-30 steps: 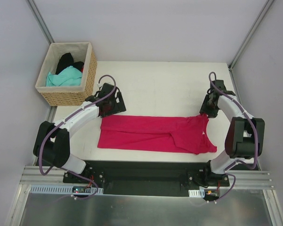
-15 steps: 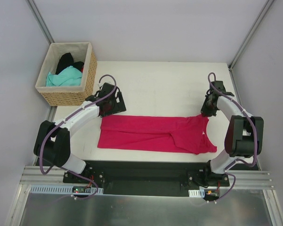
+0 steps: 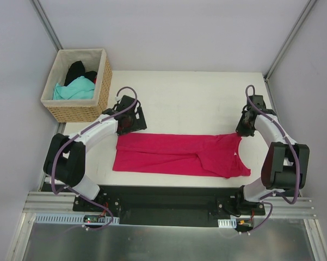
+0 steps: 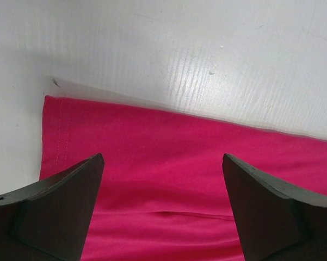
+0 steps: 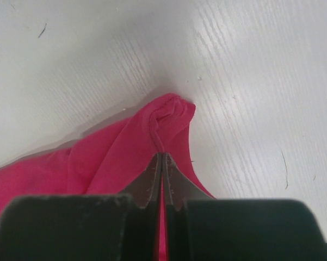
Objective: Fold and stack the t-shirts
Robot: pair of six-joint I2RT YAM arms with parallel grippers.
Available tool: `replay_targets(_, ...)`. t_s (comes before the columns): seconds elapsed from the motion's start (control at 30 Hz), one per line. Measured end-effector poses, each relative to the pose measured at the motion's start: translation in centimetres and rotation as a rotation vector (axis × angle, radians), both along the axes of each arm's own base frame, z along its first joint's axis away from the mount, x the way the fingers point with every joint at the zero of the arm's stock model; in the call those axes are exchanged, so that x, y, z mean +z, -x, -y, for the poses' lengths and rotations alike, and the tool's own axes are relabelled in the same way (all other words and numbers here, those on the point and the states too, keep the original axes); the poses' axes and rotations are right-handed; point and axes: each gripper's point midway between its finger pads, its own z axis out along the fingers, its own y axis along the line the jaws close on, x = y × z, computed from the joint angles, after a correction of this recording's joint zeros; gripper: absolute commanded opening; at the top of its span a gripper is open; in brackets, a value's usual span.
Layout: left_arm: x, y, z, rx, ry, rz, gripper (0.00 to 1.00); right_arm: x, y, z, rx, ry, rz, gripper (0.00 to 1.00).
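Crimson-pink shirt [image 3: 179, 155] lies flat on the near half of the white table [image 3: 190, 92]. It is folded into a long band running left to right, with the hem end at the left and the neck end at the right.

The right gripper [image 5: 162, 160] is at the shirt's far right corner. Its fingers are pressed together and clamped on the cloth there, and a small bunched fold pokes out just past the tips. That corner is pulled up into a point, and the rest of the shirt stays on the table.

The left gripper [image 4: 163, 163] is over the far left corner, by the hem edge. Its fingers are spread wide and grip nothing, with pink cloth showing between them. I cannot tell whether the tips touch the cloth.

A wicker basket [image 3: 79, 113] stands off the table's far left corner. A teal shirt [image 3: 73, 89] is crumpled inside it toward the front, and a black shirt [image 3: 76, 70] is bunched behind that.
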Motion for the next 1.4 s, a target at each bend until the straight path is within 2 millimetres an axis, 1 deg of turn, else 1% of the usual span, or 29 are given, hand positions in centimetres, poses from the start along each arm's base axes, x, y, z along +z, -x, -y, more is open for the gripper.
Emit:
replay_targets(0.07,0.1,-0.1,0.0,-0.001,0.000,0.002,0.90,-0.1,0.3,0.2,-0.005,0.005,-0.006,0.01)
replay_targets(0.13,0.1,-0.4,0.1,-0.002,0.000,0.004,0.90,-0.7,0.9,0.3,-0.012,0.010,-0.027,0.01)
replay_targets(0.3,-0.5,-0.7,0.3,-0.002,-0.007,-0.009,0.90,-1.7,2.5,0.8,-0.034,0.023,-0.081,0.01)
replay_targets(0.47,-1.1,-0.8,0.0,0.002,-0.015,-0.023,0.90,-2.2,3.2,1.2,-0.057,0.029,-0.106,0.01)
replay_targets(0.73,-1.1,-1.1,-0.2,-0.005,-0.023,-0.021,0.90,-3.2,3.9,1.5,-0.078,0.024,-0.143,0.01)
replay_targets(0.77,-1.2,-1.1,-0.2,-0.007,-0.025,-0.024,0.90,-3.2,3.9,1.5,-0.078,0.023,-0.143,0.06)
replay_targets(0.8,-1.3,-1.1,-0.2,-0.007,-0.026,-0.026,0.90,-3.1,3.9,1.5,-0.078,0.022,-0.142,0.21)
replay_targets(0.87,-1.5,-1.0,-0.2,-0.009,-0.029,-0.031,0.90,-3.0,3.9,1.3,-0.078,0.013,-0.138,0.36)
replay_targets(0.9,-1.6,-1.0,-0.2,-0.011,-0.031,-0.034,0.90,-2.9,3.8,1.2,-0.075,0.005,-0.131,0.50)
replay_targets(0.97,-1.7,-1.1,-0.2,-0.015,-0.035,-0.035,0.90,-2.0,3.6,0.6,-0.060,-0.028,-0.102,0.62)
replay_targets(1.0,-1.6,-1.2,-0.2,-0.019,-0.037,-0.034,0.90,-1.2,3.5,0.2,-0.051,-0.046,-0.078,0.69)
replay_targets(1.1,-1.2,-1.6,0.0,-0.036,-0.039,-0.024,0.91,2.5,2.4,-1.2,-0.018,-0.116,0.039,0.73)
replay_targets(1.13,-0.9,-1.7,0.2,-0.044,-0.032,-0.018,0.91,4.5,1.8,-1.9,0.001,-0.140,0.105,0.74)
replay_targets(1.2,-0.2,-2.2,0.6,-0.054,-0.012,-0.004,0.92,7.3,1.2,-2.9,0.026,-0.166,0.201,0.76)
replay_targets(1.27,0.5,-2.4,1.1,-0.067,0.019,0.007,0.92,9.3,1.3,-4.5,0.043,-0.194,0.267,0.85)
replay_targets(1.33,1.3,-2.1,1.7,-0.087,0.054,0.010,0.94,9.8,2.2,-6.3,0.050,-0.233,0.292,0.99)
replay_targets(1.4,2.2,-1.6,2.4,-0.125,0.091,0.012,0.96,9.1,3.6,-7.7,0.025,-0.269,0.281,1.00)
